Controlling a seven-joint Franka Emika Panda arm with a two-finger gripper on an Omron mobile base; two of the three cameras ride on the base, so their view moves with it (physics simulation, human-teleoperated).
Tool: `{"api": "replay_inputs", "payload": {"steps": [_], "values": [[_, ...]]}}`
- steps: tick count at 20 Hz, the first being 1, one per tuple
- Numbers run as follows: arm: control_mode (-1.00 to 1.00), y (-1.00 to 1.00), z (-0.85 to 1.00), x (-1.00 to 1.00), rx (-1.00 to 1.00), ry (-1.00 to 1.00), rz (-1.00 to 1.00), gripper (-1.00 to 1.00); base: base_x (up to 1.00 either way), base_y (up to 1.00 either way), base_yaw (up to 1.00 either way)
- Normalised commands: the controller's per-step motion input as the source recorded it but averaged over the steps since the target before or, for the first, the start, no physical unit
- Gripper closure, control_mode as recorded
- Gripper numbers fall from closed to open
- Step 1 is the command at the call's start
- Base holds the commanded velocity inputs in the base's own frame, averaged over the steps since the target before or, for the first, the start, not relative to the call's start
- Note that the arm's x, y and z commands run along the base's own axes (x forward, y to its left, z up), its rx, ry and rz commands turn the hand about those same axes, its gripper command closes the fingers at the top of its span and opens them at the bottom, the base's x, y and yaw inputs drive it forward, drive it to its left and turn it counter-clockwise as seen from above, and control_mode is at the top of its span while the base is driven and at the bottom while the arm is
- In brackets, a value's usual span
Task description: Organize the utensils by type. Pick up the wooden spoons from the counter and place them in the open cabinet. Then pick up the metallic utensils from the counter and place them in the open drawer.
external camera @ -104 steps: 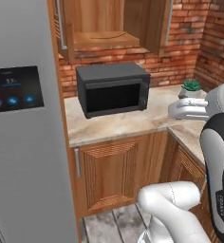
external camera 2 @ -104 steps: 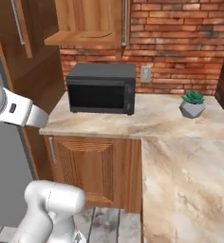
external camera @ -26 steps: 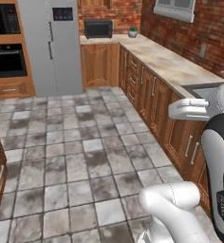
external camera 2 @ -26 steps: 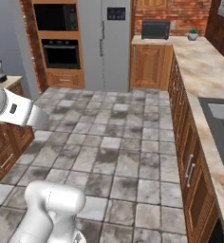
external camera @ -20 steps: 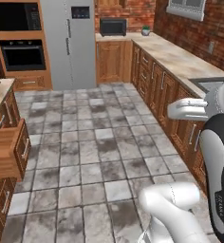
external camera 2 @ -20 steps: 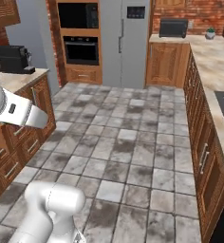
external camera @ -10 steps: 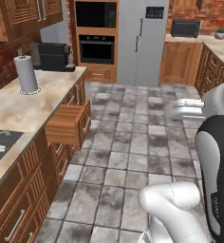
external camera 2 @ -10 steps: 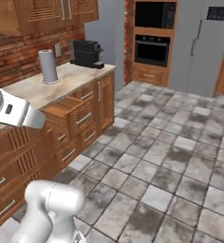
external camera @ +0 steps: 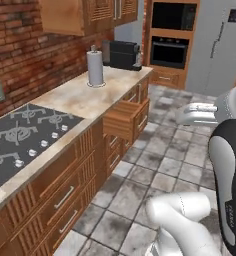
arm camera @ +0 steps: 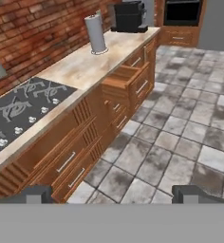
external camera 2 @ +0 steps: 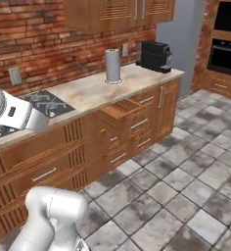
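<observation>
The counter (external camera: 85, 97) (external camera 2: 93, 93) (arm camera: 85, 66) is a beige marble slab running along the brick wall. Below it the open drawer (external camera: 125, 120) (external camera 2: 121, 110) (arm camera: 126, 85) juts out of the brown cabinet fronts, and its inside is hidden from here. The wooden spoons and the metallic utensils are out of view. Wall cabinets (external camera: 85, 15) (external camera 2: 117, 12) hang above the counter, and I cannot tell which one is the open cabinet. My gripper (arm camera: 114, 197) hangs over the floor, well short of the counter, open with nothing between its fingertips (arm camera: 38, 194).
A dark stovetop (external camera: 20, 132) (external camera 2: 46, 103) (arm camera: 23, 104) is set in the near end of the counter. Farther along stand a paper towel roll (external camera: 95, 67) (external camera 2: 112, 65) (arm camera: 96, 34) and a black coffee machine (external camera: 122, 54) (external camera 2: 153, 55) (arm camera: 129, 16). Grey tiled floor (arm camera: 180, 123) lies in front.
The whole picture has swung round, so the base has turned and moved. The brick-wall counter with the stovetop and open drawer now lies close ahead. The gripper stays open.
</observation>
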Motion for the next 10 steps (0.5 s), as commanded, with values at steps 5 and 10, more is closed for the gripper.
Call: {"api": "replay_inputs", "payload": {"steps": [5,10], "values": [[1.0,0.0,0.0,0.0,0.0,0.0,0.0,-1.0,-0.39,0.7,0.51],[1.0,0.0,0.0,0.0,0.0,0.0,0.0,-1.0,-0.3,0.77,0.52]]}}
